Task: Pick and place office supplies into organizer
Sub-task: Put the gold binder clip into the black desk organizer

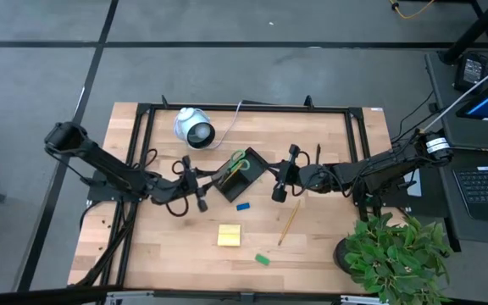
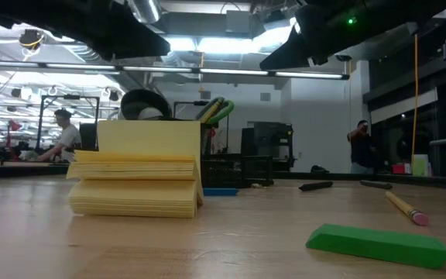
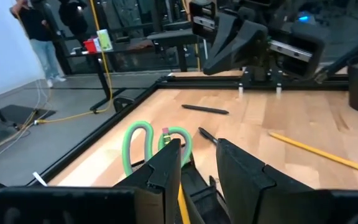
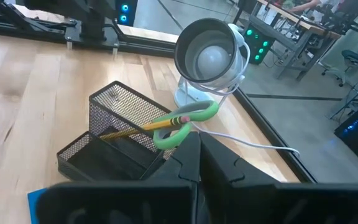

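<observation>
Worktop (image 1: 168, 246): pale wood planks, smooth, matt w/ grain. Organizer (image 4: 114, 134) by my fingers: black wire mesh, metal. Scissors (image 4: 182, 121): glossy green plastic handles. Sticky-note pad (image 2: 138, 178): yellow paper. Lamp-like device (image 4: 207, 59): white glossy plastic.

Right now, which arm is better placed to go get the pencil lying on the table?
Right, I'd say. The right gripper sits just beside the pencil, while the left gripper is across the organizer from it.
</observation>
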`<state>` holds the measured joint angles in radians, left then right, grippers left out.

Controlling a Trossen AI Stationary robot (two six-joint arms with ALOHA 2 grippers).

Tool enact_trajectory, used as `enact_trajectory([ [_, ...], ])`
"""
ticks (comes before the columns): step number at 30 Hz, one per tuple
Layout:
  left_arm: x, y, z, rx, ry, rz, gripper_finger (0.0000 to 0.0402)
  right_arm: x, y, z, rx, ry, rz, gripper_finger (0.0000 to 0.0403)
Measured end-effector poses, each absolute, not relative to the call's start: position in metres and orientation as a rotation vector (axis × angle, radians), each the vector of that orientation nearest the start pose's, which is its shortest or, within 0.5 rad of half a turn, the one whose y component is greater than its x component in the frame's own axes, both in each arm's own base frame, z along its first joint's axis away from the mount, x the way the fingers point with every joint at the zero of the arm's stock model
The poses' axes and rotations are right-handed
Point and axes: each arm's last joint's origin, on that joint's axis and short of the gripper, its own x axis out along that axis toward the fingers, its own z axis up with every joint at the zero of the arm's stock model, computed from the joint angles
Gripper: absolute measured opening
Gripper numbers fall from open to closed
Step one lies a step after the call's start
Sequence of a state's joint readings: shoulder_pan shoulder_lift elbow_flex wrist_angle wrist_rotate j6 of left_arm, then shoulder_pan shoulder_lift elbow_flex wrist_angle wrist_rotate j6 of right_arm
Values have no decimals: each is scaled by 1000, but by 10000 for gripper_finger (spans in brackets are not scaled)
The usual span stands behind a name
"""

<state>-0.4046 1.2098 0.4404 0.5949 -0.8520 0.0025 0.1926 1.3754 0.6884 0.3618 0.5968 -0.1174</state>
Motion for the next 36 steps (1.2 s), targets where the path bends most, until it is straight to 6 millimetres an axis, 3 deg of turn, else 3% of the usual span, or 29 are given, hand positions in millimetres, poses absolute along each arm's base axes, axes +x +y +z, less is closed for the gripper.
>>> enact_trajectory([
  [7, 206, -74, 211, 112, 194, 433, 98, 281, 38, 224, -245, 324, -382, 8],
  [14, 185, -72, 201, 15, 338, 427, 98, 283, 40, 227, -268, 301, -317, 8],
  [25, 150, -57, 189, -64, 568, 466, 98, 283, 42, 227, -258, 295, -251, 8],
  [36, 132, -49, 175, -98, 791, 508, 109, 284, 34, 227, -260, 301, -274, 8],
])
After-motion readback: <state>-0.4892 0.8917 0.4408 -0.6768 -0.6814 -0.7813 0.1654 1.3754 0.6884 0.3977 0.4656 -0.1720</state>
